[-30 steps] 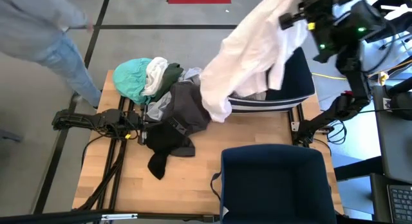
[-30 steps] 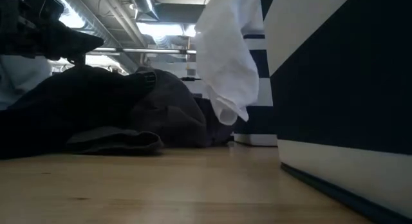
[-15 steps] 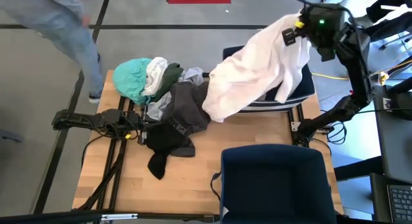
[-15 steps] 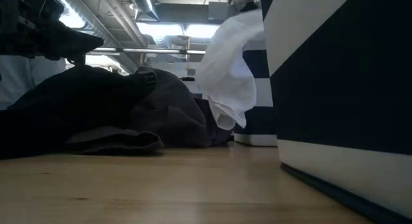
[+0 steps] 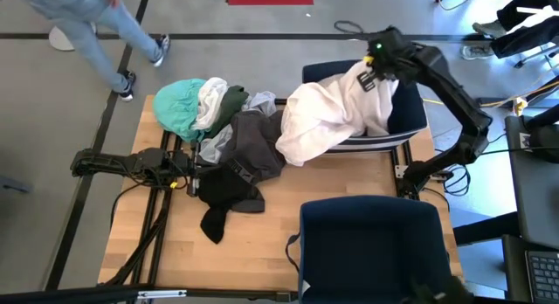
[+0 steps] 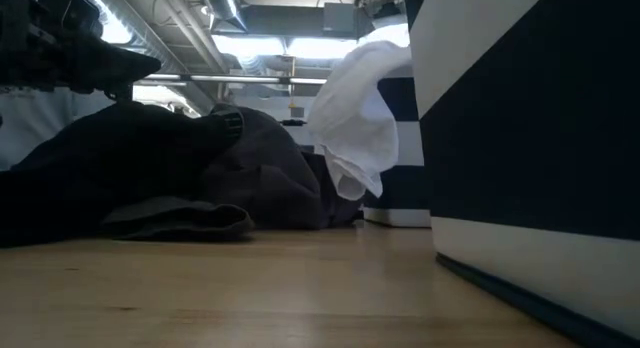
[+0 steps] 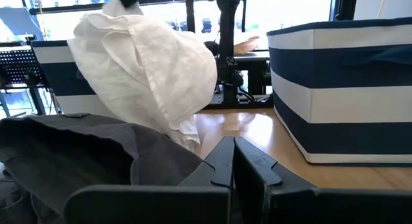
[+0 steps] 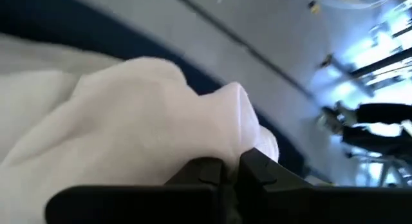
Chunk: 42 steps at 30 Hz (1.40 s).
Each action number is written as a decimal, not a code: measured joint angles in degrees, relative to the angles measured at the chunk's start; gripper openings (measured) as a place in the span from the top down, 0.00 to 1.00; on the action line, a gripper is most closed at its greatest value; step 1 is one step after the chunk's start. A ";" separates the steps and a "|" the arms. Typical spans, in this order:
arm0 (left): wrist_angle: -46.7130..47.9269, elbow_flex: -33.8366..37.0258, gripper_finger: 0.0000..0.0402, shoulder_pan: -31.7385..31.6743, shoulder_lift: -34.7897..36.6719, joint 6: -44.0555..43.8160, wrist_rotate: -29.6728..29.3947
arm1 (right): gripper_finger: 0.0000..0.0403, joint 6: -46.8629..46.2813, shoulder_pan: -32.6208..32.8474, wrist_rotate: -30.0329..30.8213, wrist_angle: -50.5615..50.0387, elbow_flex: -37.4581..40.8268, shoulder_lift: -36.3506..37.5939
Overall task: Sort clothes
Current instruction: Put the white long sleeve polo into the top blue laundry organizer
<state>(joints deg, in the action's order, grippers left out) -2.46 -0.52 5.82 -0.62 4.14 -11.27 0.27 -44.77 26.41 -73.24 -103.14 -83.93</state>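
So the big thing here is the white garment (image 5: 327, 120): it's draped over the front wall of the far navy bin (image 5: 410, 112), with the bulk over the bin's opening and one end hanging down outside the bin. Its long axis runs from the pincer diagonally out to the clothes pile (image 5: 223, 134). Much of the cloth sits above the bin's opening. My read is that the coming move turns on exactly that: most of the cloth already lies over the opening, so letting go here could let it drop into the bin.

Right arm is obviously the nearer one, it's on top of the garment. The right gripper is clenched on a bunched fold of the white cloth (image 8: 161, 121), with the 2 fingers (image 8: 199, 169) pressed nearly together and fabric puffing up just past the tips.

The pile (teal, cream, dark green, grey, black) lies well apart from that gripper, on the far side of the white garment.

The left gripper (image 7: 233, 163) waits well above the table, right beside the dark grey garment (image 7: 77, 153), fingers closed with nothing between them.
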 joint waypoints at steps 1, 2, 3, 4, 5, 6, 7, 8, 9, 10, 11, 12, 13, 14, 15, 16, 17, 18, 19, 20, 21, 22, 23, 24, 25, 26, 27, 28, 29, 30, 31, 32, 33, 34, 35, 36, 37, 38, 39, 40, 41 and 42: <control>0.00 -0.01 1.00 0.00 0.00 0.00 0.00 | 0.95 0.01 0.01 -1.03 0.50 1.78 -0.03; 0.00 0.00 1.00 0.01 0.00 0.02 0.00 | 0.95 0.02 0.05 -1.65 0.83 3.46 -0.06; 0.00 0.00 1.00 0.02 0.00 0.02 0.00 | 0.95 0.00 0.07 -1.93 1.30 5.09 -0.08; 0.00 0.00 1.00 0.02 0.00 0.02 0.00 | 0.95 -0.05 0.13 -2.10 1.82 6.41 -0.08; 0.00 0.00 1.00 0.02 0.00 0.04 0.00 | 0.95 -0.20 0.13 -2.34 2.50 7.66 -0.05; 0.00 -0.02 1.00 0.02 0.00 0.04 0.00 | 0.95 -0.72 0.10 -3.05 2.87 8.83 -0.05; 0.00 0.00 1.00 0.02 0.00 0.08 0.00 | 0.95 -1.50 0.07 -4.20 2.88 9.88 -0.05; 0.00 -0.02 1.00 0.00 0.00 0.19 0.00 | 0.95 -1.95 0.03 -5.57 2.95 10.88 -0.05; 0.00 0.00 1.00 0.01 0.00 0.20 0.00 | 0.95 -2.61 0.02 -6.99 2.97 11.85 -0.05; 0.00 -0.01 1.00 0.01 0.00 0.25 0.00 | 0.95 -3.32 0.03 -8.31 2.90 12.67 -0.05; 0.00 -0.01 1.00 0.02 0.00 0.46 0.00 | 0.95 -4.10 0.09 -9.36 2.90 13.41 -0.05; 0.00 -0.02 1.00 0.02 0.00 0.46 0.00 | 0.95 -4.80 0.10 -9.93 2.89 14.07 -0.05; 0.00 0.00 1.00 0.02 0.00 0.46 0.00 | 0.95 -5.59 0.13 -10.54 2.83 14.54 -0.05; 0.00 0.00 1.00 0.02 0.00 0.46 0.00 | 0.95 -6.02 0.13 -11.10 2.89 14.95 -0.05; 0.00 0.00 1.00 0.00 0.00 0.44 0.00 | 0.95 -6.16 0.11 -11.57 2.85 15.21 -0.05; 0.00 -0.02 1.00 0.02 0.00 0.42 0.00 | 0.95 -6.21 0.11 -11.92 2.79 15.34 -0.05; 0.00 0.00 1.00 0.02 0.00 0.40 0.00 | 0.95 -6.25 0.09 -12.15 2.84 15.41 -0.05; 0.00 0.00 1.00 0.00 0.00 0.33 0.00 | 0.93 -6.25 0.09 -12.29 2.85 15.41 -0.05; 0.00 -0.01 1.00 0.02 0.00 0.27 0.00 | 0.91 -6.28 0.10 -12.41 2.87 15.41 -0.03; 0.00 0.00 1.00 0.02 0.00 0.23 0.00 | 0.88 -6.39 0.09 -12.49 2.87 15.41 -0.03; 0.00 0.00 1.00 0.02 0.00 0.10 0.00 | 0.85 -6.72 0.11 -12.57 2.85 15.41 -0.03; 0.00 0.00 1.00 0.02 0.00 -0.44 0.00 | 0.81 -7.23 0.11 -12.77 2.85 15.41 -0.03; 0.00 0.00 1.00 0.00 0.00 -0.73 0.00 | 0.77 -7.51 0.11 -13.26 2.81 15.41 -0.03; 0.00 0.00 1.00 0.00 0.00 -0.80 0.00 | 0.72 -7.58 0.11 -13.89 2.75 15.41 -0.03; 0.00 0.00 1.00 0.01 0.00 -0.83 0.00 | 0.68 -7.55 0.11 -14.14 2.66 15.41 -0.03; 0.00 0.00 1.00 0.00 0.00 -0.83 0.00 | 0.63 -7.56 0.11 -14.25 2.35 15.25 -0.03; 0.00 -0.01 1.00 0.02 0.00 -0.87 0.00 | 0.59 -7.56 0.11 -14.54 1.85 14.86 -0.05; 0.02 0.00 1.00 0.02 0.00 -0.90 0.00 | 0.54 -7.53 0.11 -14.83 1.37 14.27 -0.05; 0.02 0.00 1.00 0.01 0.00 -0.90 0.01 | 0.51 -7.48 0.11 -15.07 0.94 13.52 -0.05; 0.01 -0.01 1.00 0.00 0.00 -0.93 0.02 | 0.47 -7.39 0.11 -15.09 0.29 12.46 -0.05; 0.01 -0.01 1.00 0.02 0.00 -1.06 0.00 | 0.44 -7.39 0.11 -15.11 -0.44 11.22 -0.05; 0.02 0.00 1.00 0.01 0.00 -1.15 0.00 | 0.41 -7.39 0.11 -15.16 -1.10 9.71 -0.05; 0.01 0.00 1.00 0.01 0.00 -1.16 0.02 | 0.39 -7.37 0.13 -15.18 -1.42 7.96 -0.05; 0.02 -0.02 1.00 0.02 0.00 -1.16 0.02 | 0.37 -7.38 0.15 -15.24 -1.67 6.26 -0.03; 0.02 0.00 1.00 0.02 0.00 -1.16 0.02 | 0.35 -7.46 0.20 -15.49 -1.94 4.36 -0.03; 0.02 -0.01 1.00 0.02 0.00 -1.16 0.02 | 0.34 -7.54 0.34 -16.25 -2.06 2.55 -0.03; 0.02 0.00 1.00 0.00 0.00 -1.16 0.02 | 0.33 -7.63 0.89 -17.18 -2.03 0.85 -0.03; 0.02 0.00 1.00 0.02 0.00 -1.16 0.02 | 0.32 -7.98 1.54 -17.78 -1.74 -0.62 0.00; 0.01 -0.01 1.00 0.01 0.00 -1.16 0.02 | 0.31 -8.59 2.25 -18.35 -1.37 -1.82 0.05; 0.02 -0.01 1.00 0.02 0.00 -1.14 0.02 | 0.31 -8.85 3.18 -18.97 -1.05 -2.90 0.05; 0.02 -0.02 1.00 0.02 0.00 -0.90 0.00 | 0.31 -8.88 4.30 -19.59 -0.27 -3.72 0.05; 0.02 0.00 1.00 0.02 0.00 -0.71 0.02 | 0.31 -8.88 5.62 -19.87 0.98 -4.13 0.05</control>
<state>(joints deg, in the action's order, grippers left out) -2.44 -0.52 5.85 -0.62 3.44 -11.25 -8.61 -39.16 6.54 -72.26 -107.27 -83.88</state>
